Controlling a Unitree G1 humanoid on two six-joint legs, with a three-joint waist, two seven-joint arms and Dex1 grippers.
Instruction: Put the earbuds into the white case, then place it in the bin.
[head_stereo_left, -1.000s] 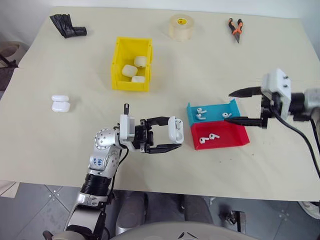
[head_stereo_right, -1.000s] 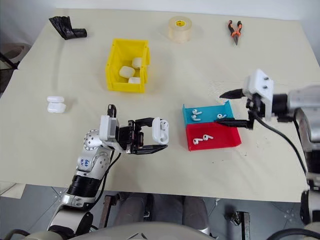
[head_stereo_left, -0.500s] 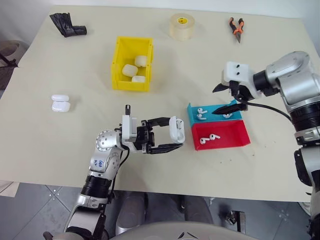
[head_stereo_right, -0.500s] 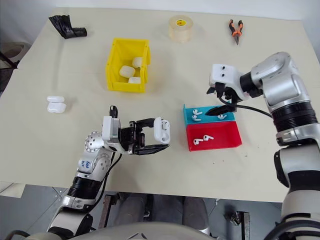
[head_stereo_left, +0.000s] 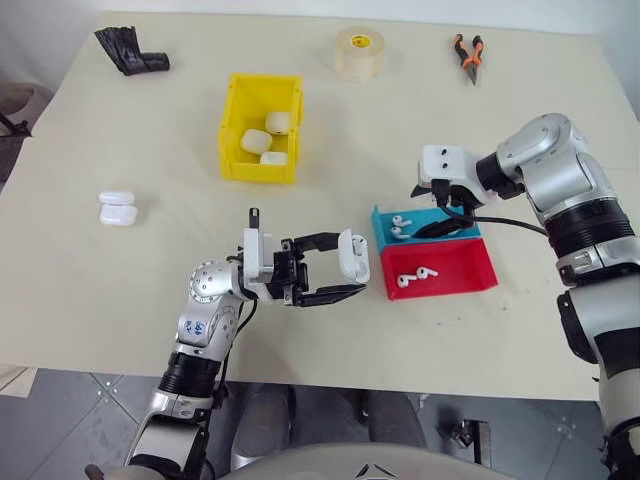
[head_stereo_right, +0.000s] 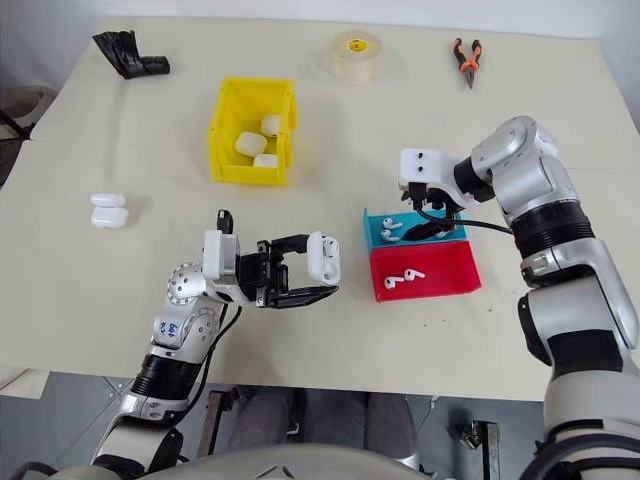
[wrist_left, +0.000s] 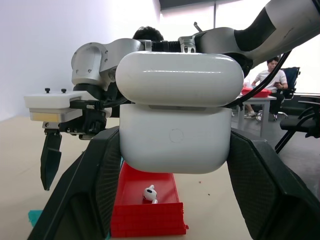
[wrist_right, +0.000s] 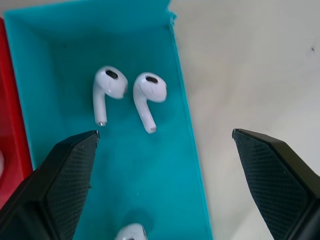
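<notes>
1. Two pincers: right pincer (wrist_right: 160, 165), fingers apart, has swung in from tabletop's right side, now over blue tray (head_stereo_left: 385, 222), above earbuds (wrist_right: 127, 95).
2. Left pincer (head_stereo_left: 345, 275) stays clamped on white case (head_stereo_left: 352, 256), lid up.
3. Bin (head_stereo_left: 232, 150) far off; earbud pick looks next.

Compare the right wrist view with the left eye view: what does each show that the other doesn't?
Right wrist view: close detail of two earbuds lying side by side, apart, in the blue tray.
Left eye view: the left gripper shut on the white case, the bin, tape, pliers.
Both: the tray and the open right gripper above it.
</notes>
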